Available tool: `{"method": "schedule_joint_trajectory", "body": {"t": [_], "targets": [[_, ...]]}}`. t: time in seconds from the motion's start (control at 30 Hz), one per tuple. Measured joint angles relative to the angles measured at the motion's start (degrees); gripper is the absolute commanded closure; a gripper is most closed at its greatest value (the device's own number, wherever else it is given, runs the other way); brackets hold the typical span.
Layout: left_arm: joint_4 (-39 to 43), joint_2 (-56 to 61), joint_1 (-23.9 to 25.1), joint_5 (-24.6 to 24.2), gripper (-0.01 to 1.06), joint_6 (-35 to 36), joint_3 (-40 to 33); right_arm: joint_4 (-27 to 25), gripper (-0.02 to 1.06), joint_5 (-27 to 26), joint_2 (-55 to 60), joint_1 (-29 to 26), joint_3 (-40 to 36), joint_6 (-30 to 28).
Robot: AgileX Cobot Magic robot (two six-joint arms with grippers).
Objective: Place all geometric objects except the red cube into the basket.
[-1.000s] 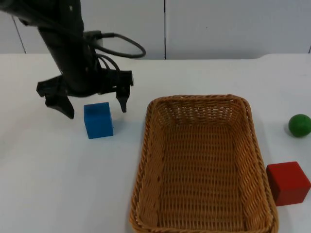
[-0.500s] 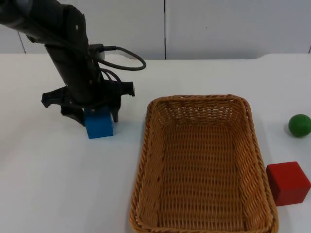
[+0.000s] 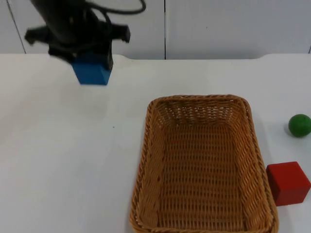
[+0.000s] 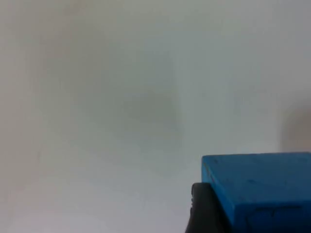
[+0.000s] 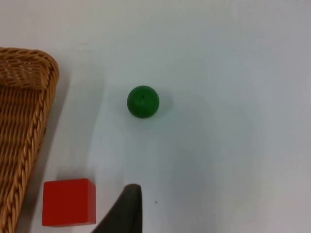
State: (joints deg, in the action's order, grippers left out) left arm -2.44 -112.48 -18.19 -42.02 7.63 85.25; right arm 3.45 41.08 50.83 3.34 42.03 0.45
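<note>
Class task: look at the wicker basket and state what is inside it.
Nothing: the wicker basket shows only its bare woven floor. The blue cube is up in the left gripper; green ball and red cube lie outside.

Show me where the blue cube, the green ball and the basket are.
blue cube [image 3: 91, 72]: top view, its front face.
green ball [image 5: 143, 101]: right wrist view, its middle.
basket [image 3: 197, 99]: top view, its far rim.

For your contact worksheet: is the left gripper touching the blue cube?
Touching. In the left wrist view a black fingertip presses against the blue cube; the top view shows the left gripper holding it aloft.
</note>
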Motion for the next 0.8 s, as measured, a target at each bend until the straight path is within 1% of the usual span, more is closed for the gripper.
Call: {"method": "schedule_joint_trajectory", "body": {"t": [0.03,0.07,0.1,0.13,0.17,0.23,0.27,0.3,0.4,0.43,0.5,0.53,0.57,0.6,0.73,0.77,0.8], "targets": [[0.0,0.0,0.0,0.0,1.05,0.0,0.0,0.0,-0.01,0.0,0.0,0.0,0.0,0.0],[-0.9,2.0,-0.7,-1.8,1.05,-4.6,0.0,0.0,-0.01,0.0,0.0,0.0,0.0,0.0],[-2.5,4.3,-2.0,-5.0,1.05,-10.1,0.0,0.0,-0.01,0.0,0.0,0.0,0.0,0.0],[-3.4,5.1,-3.3,-6.5,1.05,-12.6,0.0,0.0,-0.01,0.0,0.0,0.0,0.0,0.0],[-3.6,5.5,-4.1,-7.2,1.05,-14.2,0.0,0.0,-0.01,0.0,0.0,0.0,0.0,0.0],[-4.3,6.1,-7.5,-8.6,1.05,-16.9,0.0,0.0,-0.01,0.0,0.0,0.0,0.0,0.0],[-4.3,6.1,-7.5,-8.6,1.05,-16.9,0.0,0.0,-0.01,0.0,0.0,0.0,0.0,0.0],[-4.2,6.1,-9.7,-8.7,1.05,-18.0,0.0,0.0,-0.01,0.0,0.0,0.0,0.0,0.0],[-3.5,5.3,-16.1,-8.3,1.05,-19.3,0.0,0.1,-0.01,0.0,0.0,0.0,0.0,0.0],[-3.5,5.3,-16.1,-8.3,1.05,-19.3,0.0,0.1,-0.01,0.0,0.0,0.0,0.0,0.0],[-2.3,3.9,-20.5,-7.9,1.05,-19.3,0.0,0.1,-0.01,0.1,0.0,0.0,0.0,0.0],[-1.9,3.2,-21.8,-7.6,1.05,-19.3,-0.1,0.1,-0.01,0.1,0.0,0.0,0.0,0.0],[-1.6,2.7,-22.9,-6.9,1.05,-19.3,-0.7,0.1,-0.01,0.2,0.0,0.0,0.0,0.0],[-1.6,2.7,-22.9,-6.9,1.05,-19.3,-0.7,0.1,-0.01,0.2,0.0,0.0,0.0,0.0],[-1.1,1.8,-26.3,-2.1,1.05,-19.3,-5.3,0.1,-0.01,0.5,0.0,0.0,0.0,0.0],[-1.1,1.8,-26.3,-2.1,1.05,-19.3,-5.3,0.1,-0.01,0.5,0.0,0.0,0.0,0.0],[-1.0,1.7,-26.9,-0.8,1.05,-19.3,-6.5,0.1,-0.01,0.5,0.0,0.0,0.0,0.0]]}}
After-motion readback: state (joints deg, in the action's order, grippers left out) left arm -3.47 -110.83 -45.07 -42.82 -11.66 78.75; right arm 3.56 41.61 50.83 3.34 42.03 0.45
